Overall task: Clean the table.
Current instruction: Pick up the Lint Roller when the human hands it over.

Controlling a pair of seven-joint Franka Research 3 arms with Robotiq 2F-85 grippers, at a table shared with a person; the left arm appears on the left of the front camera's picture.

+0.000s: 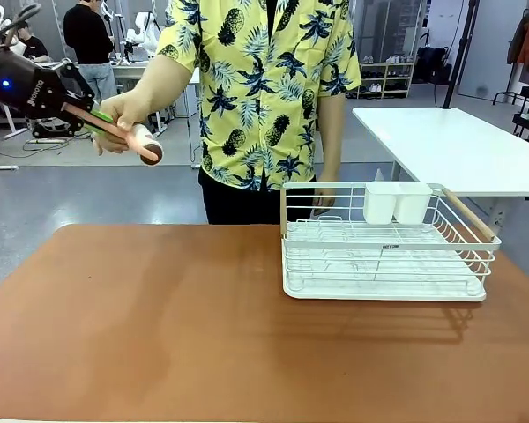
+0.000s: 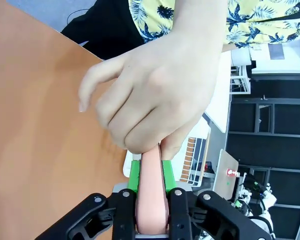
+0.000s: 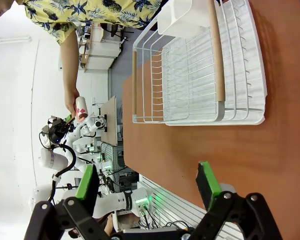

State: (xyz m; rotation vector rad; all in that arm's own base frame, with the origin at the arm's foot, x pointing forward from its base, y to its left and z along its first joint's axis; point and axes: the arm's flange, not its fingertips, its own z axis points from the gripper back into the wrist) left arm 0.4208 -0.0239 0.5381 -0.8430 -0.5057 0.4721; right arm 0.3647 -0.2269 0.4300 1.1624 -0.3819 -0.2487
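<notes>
Terracotta tabletop (image 1: 159, 335), rigid and smooth, likely wants wiping, not grasping; a white dish rack (image 1: 383, 256) sits by its far right edge. Beyond its far left corner the left end effector (image 2: 151, 175) clamps a pink handle (image 1: 115, 129) that a person's hand (image 2: 155, 90) also grips; the right end effector (image 3: 146, 181) gapes.

One terracotta table (image 1: 159, 335), one dish rack (image 1: 388, 292), one caddy (image 1: 397, 203), one pink-handled roller (image 1: 146, 146), two tools: left tool (image 2: 151, 173), right tool (image 3: 147, 179).
</notes>
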